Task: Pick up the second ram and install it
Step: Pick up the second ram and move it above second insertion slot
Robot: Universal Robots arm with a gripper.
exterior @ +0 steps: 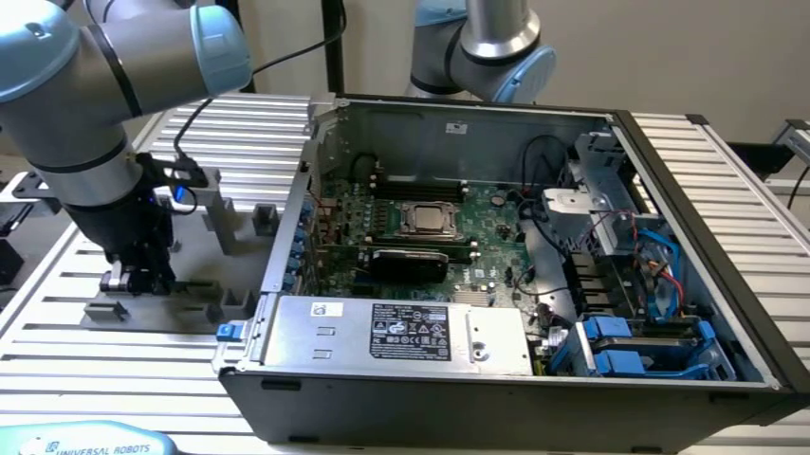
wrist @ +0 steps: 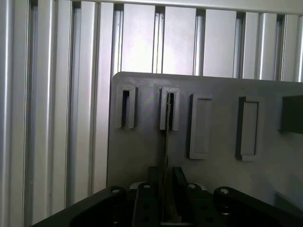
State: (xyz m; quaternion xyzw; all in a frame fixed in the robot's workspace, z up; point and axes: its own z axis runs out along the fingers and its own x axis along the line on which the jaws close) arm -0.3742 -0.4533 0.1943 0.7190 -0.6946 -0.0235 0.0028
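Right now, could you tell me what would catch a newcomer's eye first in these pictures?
The open computer case spans the exterior view's middle and right, its green motherboard bared. At that view's left the arm's gripper hangs low over a grey fixture. In the wrist view, the second ram stands edge-on in one fixture slot.

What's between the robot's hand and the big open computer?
In the exterior view, grey upright blocks stand between the hand and the computer case.

Exterior view overlooks everything from above; wrist view closely faces the shared fixture [exterior: 190, 305] [wrist: 222, 179].
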